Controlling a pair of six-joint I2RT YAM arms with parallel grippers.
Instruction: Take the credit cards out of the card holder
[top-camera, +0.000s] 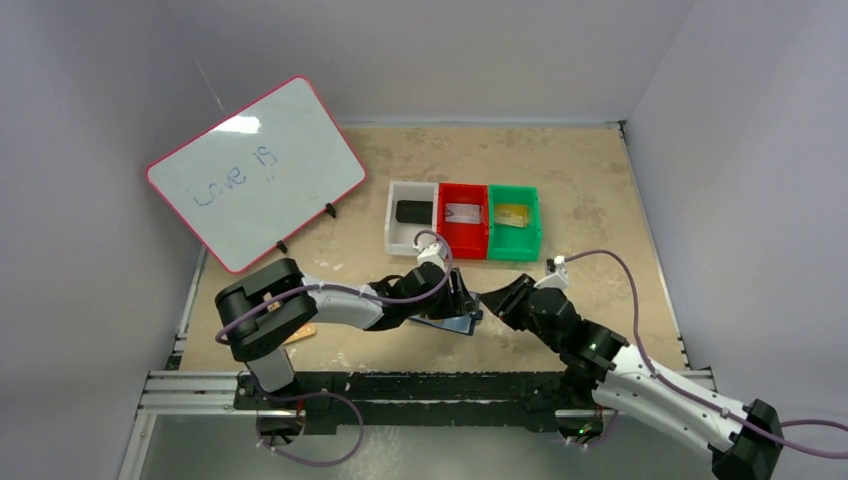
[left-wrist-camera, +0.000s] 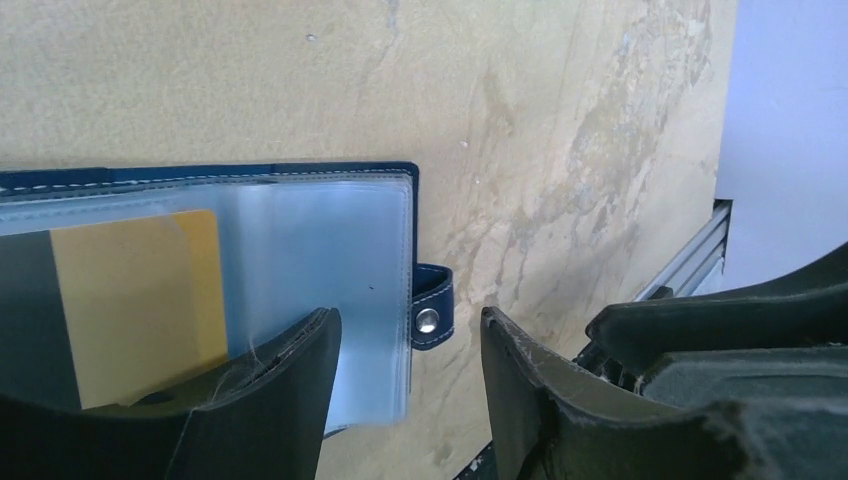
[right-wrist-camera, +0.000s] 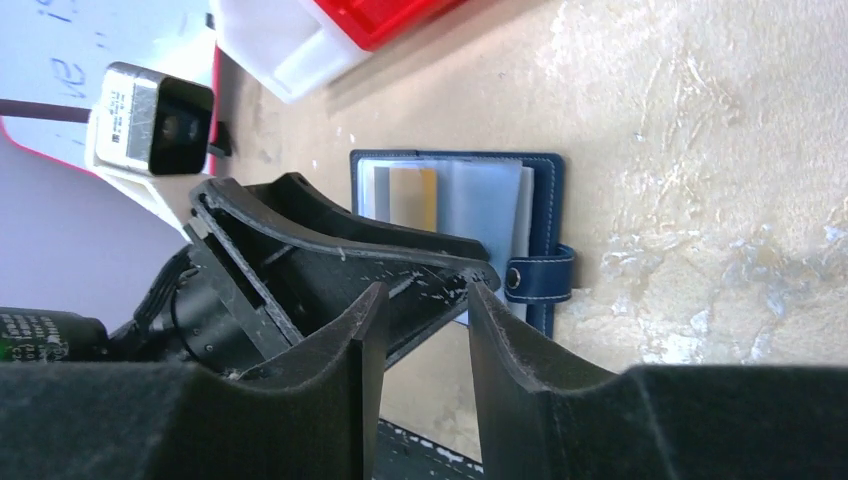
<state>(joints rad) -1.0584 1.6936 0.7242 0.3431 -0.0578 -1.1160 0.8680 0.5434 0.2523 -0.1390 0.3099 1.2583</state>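
The navy card holder (top-camera: 455, 323) lies open on the table between my two grippers. In the left wrist view its clear sleeves (left-wrist-camera: 320, 250) are fanned out, with a yellow credit card (left-wrist-camera: 140, 300) inside one sleeve. The snap tab (left-wrist-camera: 432, 312) sticks out at the side. My left gripper (left-wrist-camera: 410, 330) is open, one finger resting over the sleeves' edge and the other over bare table. My right gripper (right-wrist-camera: 425, 300) is open just beside the card holder (right-wrist-camera: 545, 200), holding nothing, with the left gripper's finger showing behind it. The yellow credit card (right-wrist-camera: 412, 195) also shows there.
A white bin (top-camera: 392, 215) holds a dark item, a red bin (top-camera: 463, 188) and a green bin (top-camera: 514, 190) each hold a card, all behind the card holder. A pink-edged whiteboard (top-camera: 257, 170) leans at back left. An orange pad (top-camera: 300, 332) lies under the left arm.
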